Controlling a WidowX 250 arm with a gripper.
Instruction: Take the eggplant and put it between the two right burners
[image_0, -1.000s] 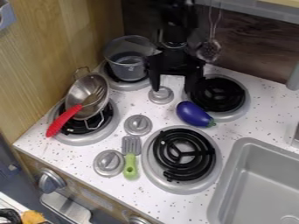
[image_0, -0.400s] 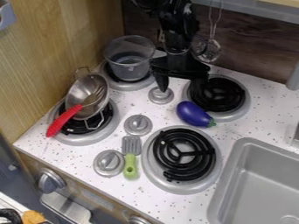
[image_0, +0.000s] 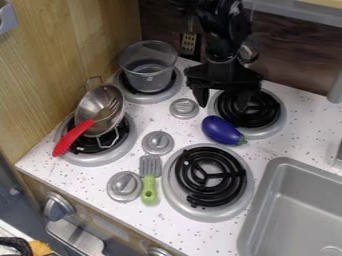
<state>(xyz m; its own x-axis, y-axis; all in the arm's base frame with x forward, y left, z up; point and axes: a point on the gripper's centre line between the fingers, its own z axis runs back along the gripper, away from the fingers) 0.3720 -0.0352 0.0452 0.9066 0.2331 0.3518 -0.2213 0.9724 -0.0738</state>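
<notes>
Fingers spread and empty, the gripper (image_0: 224, 104) seems at the pick-up step, needing to come nearer and down around the eggplant (image_0: 222, 130).

The robot's arm (image_0: 227, 30) was black from the top edge down, its bulky, rounded segments catching small pale glints that gave the casing a glossy look, and a thin greyish curve marked the narrower wrist (image_0: 222, 56). Below that, the equally black pincer (image_0: 224, 105) had a broad, angular body, much wider than the wrist, with two dark fingers (image_0: 201, 96), the one nearer the clear pot (image_0: 147, 75) tapering to a blunt point.
</notes>
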